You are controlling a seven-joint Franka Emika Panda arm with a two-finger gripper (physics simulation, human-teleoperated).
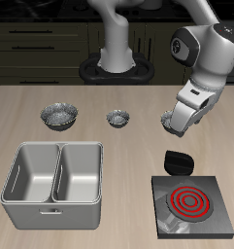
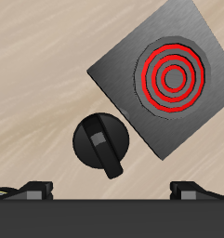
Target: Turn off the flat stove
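Observation:
The flat stove [image 1: 194, 205] is a low dark-grey square slab near the table's front edge, and its spiral burner rings [image 1: 190, 201] glow red. A small black knob [image 1: 171, 225] sits by its back edge. The stove also shows in the wrist view [image 2: 164, 79] with the red rings lit. My gripper [image 1: 178, 121] hangs open and empty above the table, farther back than the stove and well above it. In the wrist view its fingertips [image 2: 34, 189] stand wide apart, with nothing between them [image 2: 113, 191].
A black round object with a bar-like handle [image 1: 177, 161] [image 2: 102, 145] lies between the gripper and the stove. A grey double-basin tray [image 1: 12, 185] stands near the front edge. Small metal bowls [image 1: 58, 116] [image 1: 118, 118] sit in a row farther back.

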